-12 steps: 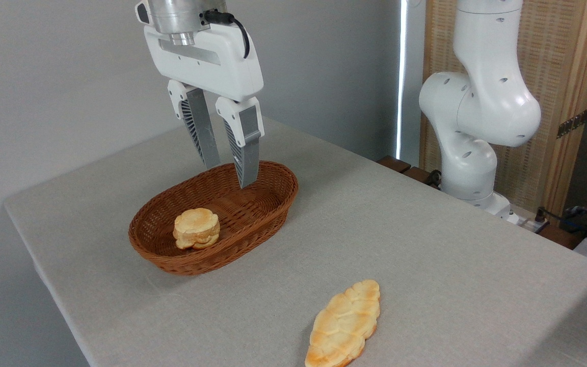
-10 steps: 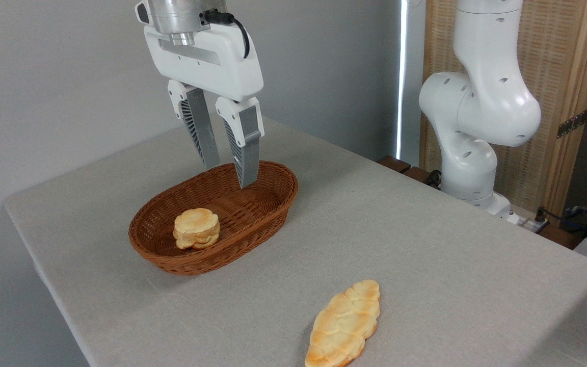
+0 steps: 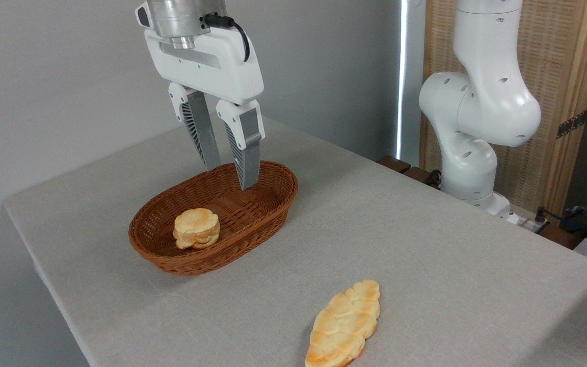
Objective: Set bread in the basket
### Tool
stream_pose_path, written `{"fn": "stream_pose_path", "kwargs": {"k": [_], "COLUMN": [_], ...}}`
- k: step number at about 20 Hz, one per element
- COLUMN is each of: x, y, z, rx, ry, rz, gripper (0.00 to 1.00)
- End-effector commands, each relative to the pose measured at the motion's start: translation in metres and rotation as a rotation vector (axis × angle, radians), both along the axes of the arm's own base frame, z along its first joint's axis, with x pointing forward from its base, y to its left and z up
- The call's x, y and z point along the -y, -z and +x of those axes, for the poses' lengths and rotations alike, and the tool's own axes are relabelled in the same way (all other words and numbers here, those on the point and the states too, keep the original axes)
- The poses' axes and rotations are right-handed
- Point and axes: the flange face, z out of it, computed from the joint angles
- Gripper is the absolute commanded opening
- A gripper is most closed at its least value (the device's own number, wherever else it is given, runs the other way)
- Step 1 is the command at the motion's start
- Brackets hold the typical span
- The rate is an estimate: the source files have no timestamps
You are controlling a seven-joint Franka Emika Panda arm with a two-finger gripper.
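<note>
The bread (image 3: pixel 344 324), a long flat golden loaf with a bumpy braided top, lies on the table near the front edge. The oval brown wicker basket (image 3: pixel 273 204) sits further back and to the left. My gripper (image 3: pixel 230 177) hangs open over the basket's far end, its grey fingers (image 3: pixel 247 163) pointing down with nothing between them. It is far from the bread.
A small round stacked bun (image 3: pixel 196 228) rests inside the basket near its left end. The arm's white base (image 3: pixel 469 153) stands at the table's far right edge. The grey tabletop (image 3: pixel 426 244) drops off close to the left and front.
The gripper has shifted very slightly; the bread, basket and bun have not moved.
</note>
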Motion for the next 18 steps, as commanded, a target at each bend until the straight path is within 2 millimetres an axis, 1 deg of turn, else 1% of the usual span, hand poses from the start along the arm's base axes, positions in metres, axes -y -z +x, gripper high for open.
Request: {"fn": "stream_pose_path", "kwargs": {"k": [1, 5, 14, 18], "x": [-0.001, -0.002, -0.012, -0.02], "y": [-0.001, -0.001, 0.003, 0.006], "z": [-0.004, -0.004, -0.001, 0.001], "rx": [-0.022, -0.022, -0.03, -0.036], "ry": [0.012, 0.011, -0.009, -0.023], "rz": [0.003, 0.004, 0.006, 0.007], "gripper": [1.0, 1.0, 1.0, 1.0]}}
